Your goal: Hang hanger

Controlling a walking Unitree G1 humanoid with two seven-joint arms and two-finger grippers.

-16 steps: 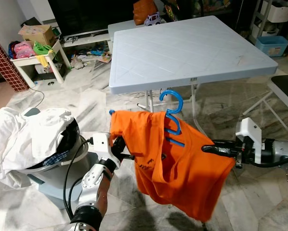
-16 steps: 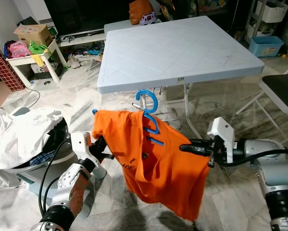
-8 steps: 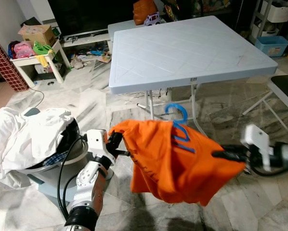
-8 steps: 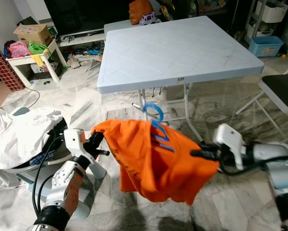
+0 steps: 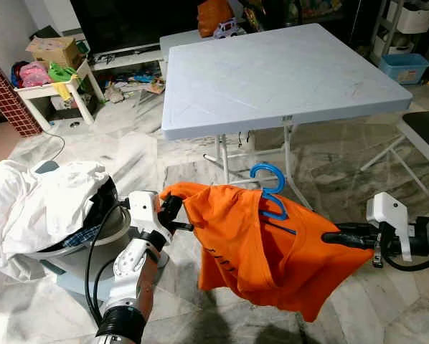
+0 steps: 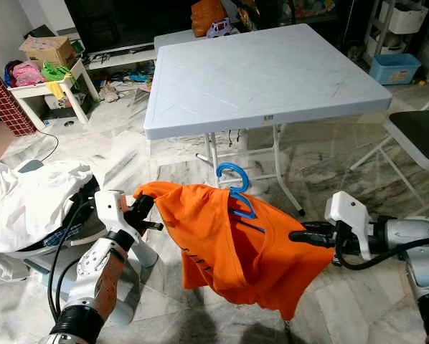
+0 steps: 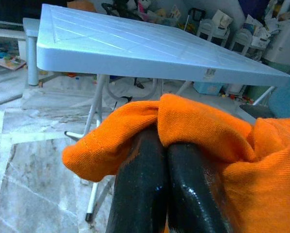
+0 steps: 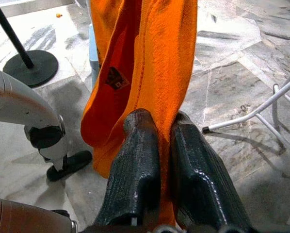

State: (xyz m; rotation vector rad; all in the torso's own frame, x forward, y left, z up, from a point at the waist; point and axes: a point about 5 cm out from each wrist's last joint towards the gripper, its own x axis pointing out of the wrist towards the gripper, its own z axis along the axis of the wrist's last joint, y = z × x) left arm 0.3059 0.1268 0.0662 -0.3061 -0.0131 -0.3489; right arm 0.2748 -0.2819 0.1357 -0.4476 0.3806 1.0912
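Orange shirt [image 5: 265, 251] is stretched between both grippers, with the blue hanger [image 5: 270, 195] threaded through it and its hook standing above the cloth midway between them. Left gripper [image 5: 173, 210] is pinched closed on one shoulder edge; right gripper [image 5: 334, 236] is clamped on the opposite edge. In the wrist views each pair of fingers is pressed together with fabric caught between.

Compared with half a second ago the shirt has settled: less bunched, hook upright again, right arm sharp rather than blurred. A second ago the garment was held higher.

Judgement: hanger seated but not hung yet. Pale tabletop [image 5: 272, 72] lies beyond both grippers.
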